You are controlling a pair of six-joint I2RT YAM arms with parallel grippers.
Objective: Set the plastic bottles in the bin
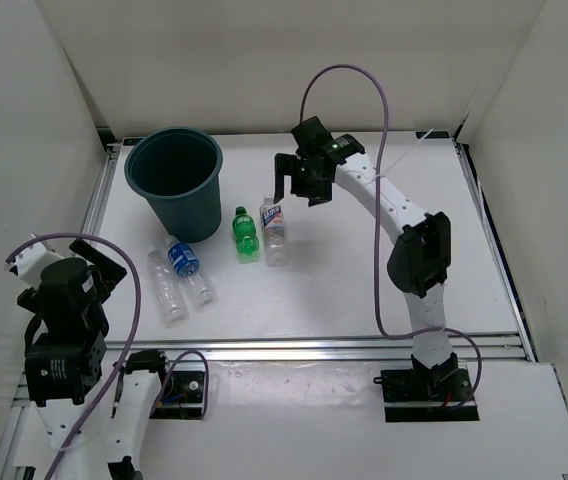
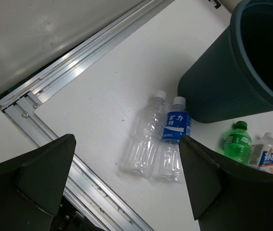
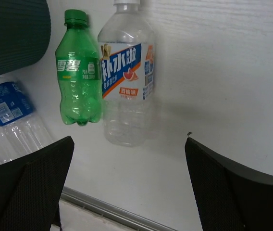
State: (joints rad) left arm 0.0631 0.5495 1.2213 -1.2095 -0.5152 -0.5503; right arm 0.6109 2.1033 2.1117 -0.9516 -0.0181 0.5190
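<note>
Far L on table (image 1: 354,290): bin (image 1: 175,182), upright, mouth up. All 4 bottles flat on tabletop, outside bin. Just R of bin base: green bottle (image 1: 246,236) and white-label bottle (image 1: 276,234), side by side, apparently touching, caps toward far edge, green one nearer bin. On near side of bin: blue-label bottle (image 1: 188,268) w/ cap close by bin base, and plain clear bottle (image 1: 167,286) alongside on its L, both angled w/ caps toward bin. R gripper (image 1: 299,192) up in air over far-center of table, just beyond and slightly R of white-label cap, touching nothing. In R wrist view, fingers (image 3: 31,192) spread wide w/ nothing between; white-label bottle lying in gap ahead, green bottle more twd L finger. L gripper (image 1: 110,268) raised at near-L edge of table, beside plain clear bottle but apart from it. In L wrist view, fingers (image 2: 35,183) also wide apart and holding nothing; plain clear and blue-label bottles framed between them further out on tabletop, bin beyond to R. Green/white-label pair well apart from L gripper; clear pair well apart from R gripper.
</note>
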